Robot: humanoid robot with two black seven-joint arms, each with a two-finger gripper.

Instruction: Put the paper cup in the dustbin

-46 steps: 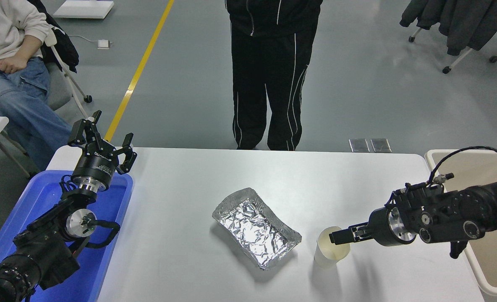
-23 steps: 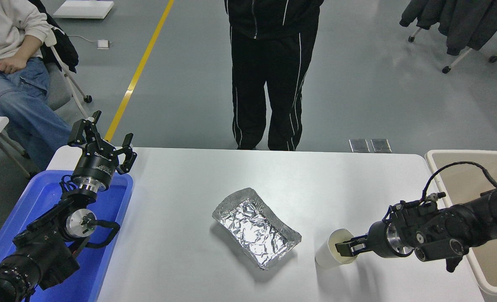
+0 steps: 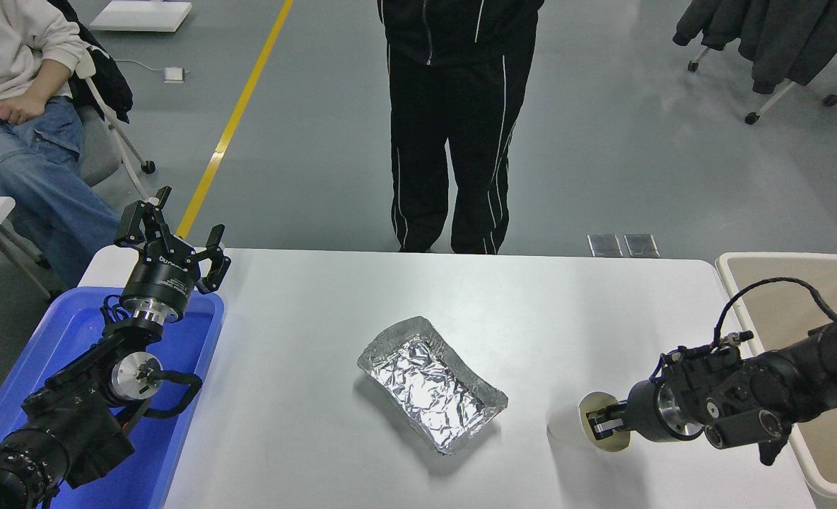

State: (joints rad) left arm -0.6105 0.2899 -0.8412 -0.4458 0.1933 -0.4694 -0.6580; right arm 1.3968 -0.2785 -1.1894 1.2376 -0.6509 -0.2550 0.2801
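The paper cup [image 3: 572,424] is white with a cream inside. It lies tipped on its side near the table's front right, its mouth facing right. My right gripper [image 3: 601,424] comes in from the right and is shut on the cup's rim, with one finger inside the mouth. The dustbin [image 3: 779,297] is a large beige bin at the table's right edge, behind and below my right arm. My left gripper [image 3: 171,233] is open and parked at the far left.
A crinkled silver foil tray [image 3: 429,382] lies in the middle of the white table [image 3: 461,297], left of the cup. A blue plastic tray [image 3: 72,332] sits under my left arm. A person in black stands at the far side; another sits at the top left.
The right gripper has pulled back to the right and down with the cup. The cup has gone from upright to tipped over on its side, mouth toward the gripper.
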